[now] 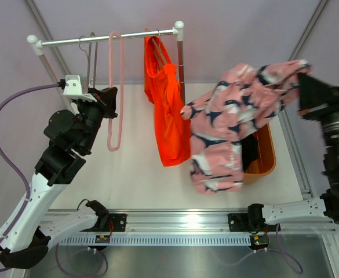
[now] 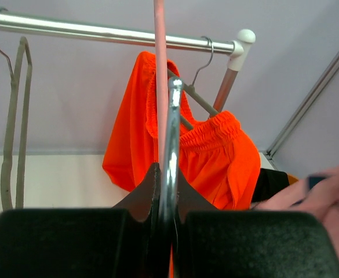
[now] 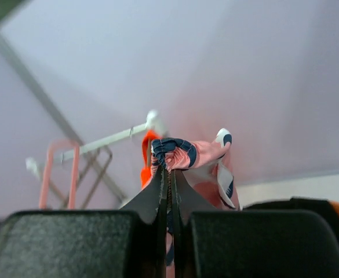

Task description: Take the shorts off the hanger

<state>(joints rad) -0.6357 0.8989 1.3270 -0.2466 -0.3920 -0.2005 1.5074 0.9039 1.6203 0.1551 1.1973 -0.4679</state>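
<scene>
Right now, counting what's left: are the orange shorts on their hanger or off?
On. The orange shorts drape over a hanger whose hook sits on the rail.

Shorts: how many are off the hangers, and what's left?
Looks done: black shorts lie in the orange basket. In hand: the pink printed shorts are clear of the rack, hanging from the shut right gripper above the basket; the left gripper clamps the bare pink hanger. Left: the orange shorts hang on the rail, not yet removed.
</scene>
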